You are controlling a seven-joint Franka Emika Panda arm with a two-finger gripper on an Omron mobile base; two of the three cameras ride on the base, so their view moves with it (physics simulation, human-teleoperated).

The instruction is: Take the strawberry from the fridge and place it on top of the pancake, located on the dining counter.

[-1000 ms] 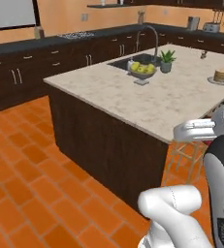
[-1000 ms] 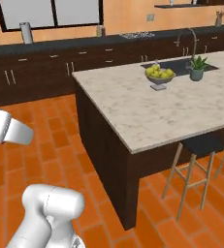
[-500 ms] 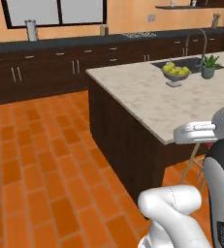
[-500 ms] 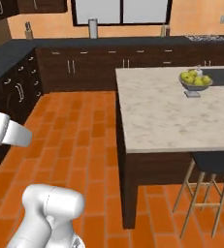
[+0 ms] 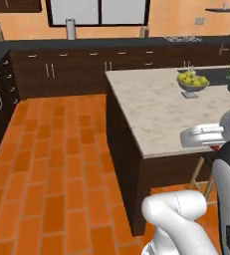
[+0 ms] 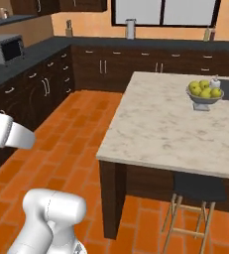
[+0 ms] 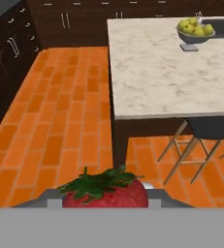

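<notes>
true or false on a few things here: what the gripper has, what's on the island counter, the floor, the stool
1. The gripper holds a strawberry. True.
2. A bowl of yellow-green fruit stands on the dining counter. True.
3. The strawberry already lies on the counter. False: it sits between the gripper's fingers, out over the floor short of the counter.
4. The floor is grey carpet. False: it is orange brick tile.
5. A stool with a dark seat stands tucked at the counter's near edge. True.
6. The fruit bowl sits on the floor by the stool. False: it is up on the countertop.
</notes>
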